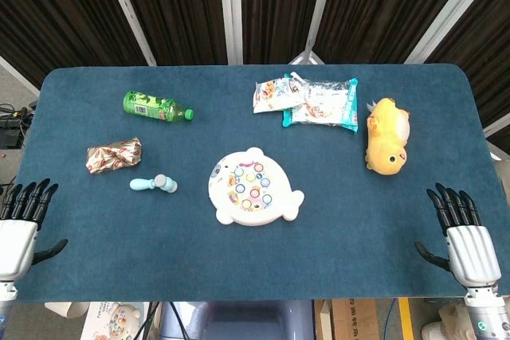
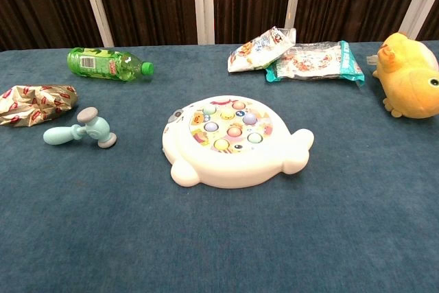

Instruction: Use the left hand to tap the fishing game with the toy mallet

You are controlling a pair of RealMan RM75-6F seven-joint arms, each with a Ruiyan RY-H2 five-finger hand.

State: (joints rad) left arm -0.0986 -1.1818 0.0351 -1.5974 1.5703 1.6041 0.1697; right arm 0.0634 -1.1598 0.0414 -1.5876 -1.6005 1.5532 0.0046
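The fishing game is a white whale-shaped toy with coloured buttons, lying mid-table. The toy mallet, pale blue with grey head ends, lies on its side to the game's left, handle pointing left. My left hand hovers at the table's near left corner, fingers spread and holding nothing, well short of the mallet. My right hand is at the near right corner, fingers apart and empty. Neither hand shows in the chest view.
A crumpled red-and-gold wrapper lies just behind the mallet. A green bottle lies at back left. Two snack bags sit at the back, a yellow plush duck at right.
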